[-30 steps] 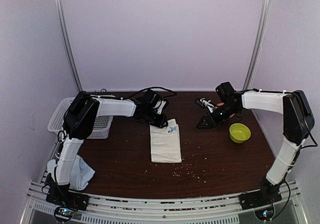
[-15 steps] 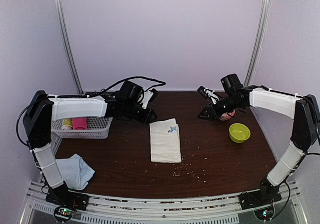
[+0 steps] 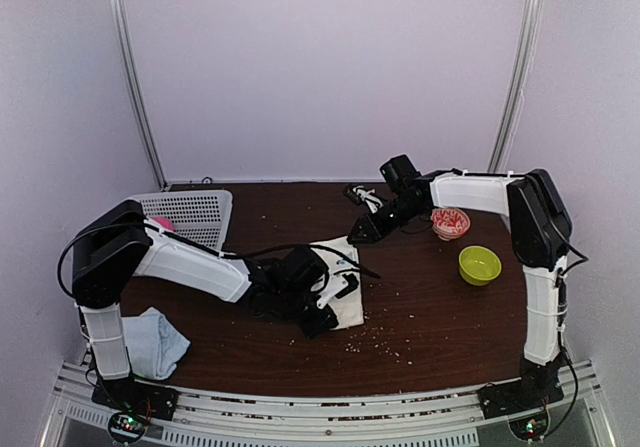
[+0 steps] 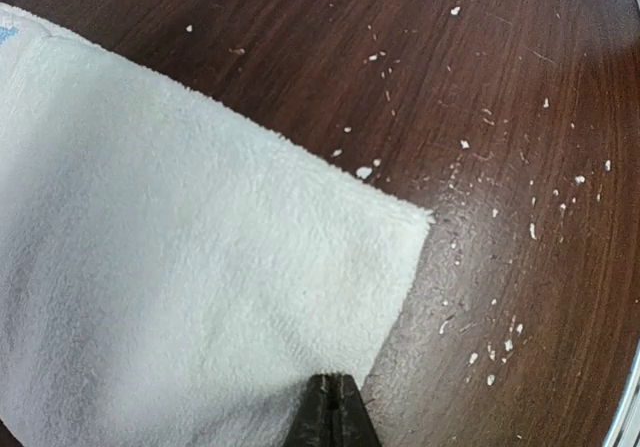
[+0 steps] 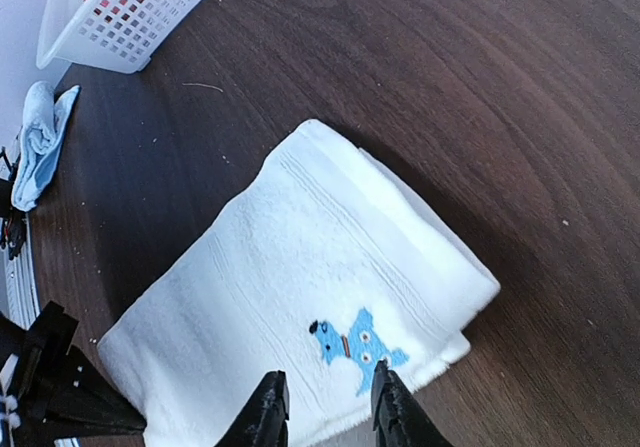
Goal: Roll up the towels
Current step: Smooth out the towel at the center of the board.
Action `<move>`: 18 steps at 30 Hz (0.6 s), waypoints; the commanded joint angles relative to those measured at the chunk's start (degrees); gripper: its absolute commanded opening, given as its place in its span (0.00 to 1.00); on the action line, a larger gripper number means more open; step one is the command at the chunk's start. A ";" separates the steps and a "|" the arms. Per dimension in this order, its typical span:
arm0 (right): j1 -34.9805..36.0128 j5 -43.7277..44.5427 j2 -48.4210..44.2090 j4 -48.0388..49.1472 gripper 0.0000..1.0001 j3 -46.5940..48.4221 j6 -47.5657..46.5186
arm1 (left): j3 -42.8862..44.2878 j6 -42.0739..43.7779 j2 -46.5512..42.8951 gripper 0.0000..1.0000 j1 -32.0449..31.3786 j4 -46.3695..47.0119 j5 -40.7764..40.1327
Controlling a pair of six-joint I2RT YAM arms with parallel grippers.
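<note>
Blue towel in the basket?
No, the blue towel lies crumpled on the table, well outside the basket.

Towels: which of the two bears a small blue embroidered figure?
The cream-white towel, flat in the centre, with the figure near one end; the pale blue towel lies crumpled at the near-left corner.

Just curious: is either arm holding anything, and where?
Right gripper: nothing. Left gripper is shut at the cream-white towel edge; a pinch cannot be told.
</note>
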 commanded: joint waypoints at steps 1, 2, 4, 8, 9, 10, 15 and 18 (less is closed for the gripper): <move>2.86 -2.51 6.40 -0.65 0.29 6.32 2.18 | -1.99 -1.59 1.90 0.00 0.13 3.83 0.68; 3.34 -2.54 7.96 -0.74 0.29 7.67 2.51 | -1.98 -2.02 2.33 0.00 0.09 3.95 1.33; 3.45 -1.97 10.97 -1.05 0.29 10.02 4.23 | -1.79 -2.54 3.07 0.00 -0.07 4.12 2.31; 1.96 4.83 14.94 -2.71 0.27 13.00 7.14 | -0.38 -3.30 4.52 0.00 -0.22 4.75 2.91; 1.42 5.41 15.52 -2.51 0.27 13.06 7.79 | -0.02 -3.39 4.58 0.00 -0.30 5.17 3.09; 0.98 5.37 16.40 -2.96 0.27 13.54 7.89 | 0.32 -3.51 4.34 0.00 -0.41 5.71 2.93; 1.55 1.66 20.41 -12.93 0.28 23.26 2.20 | 2.54 -3.67 1.16 0.05 -0.71 7.60 -0.64; 1.59 0.30 12.86 -12.88 0.29 20.30 0.32 | 3.06 -4.27 -2.64 0.13 -0.71 6.53 -1.91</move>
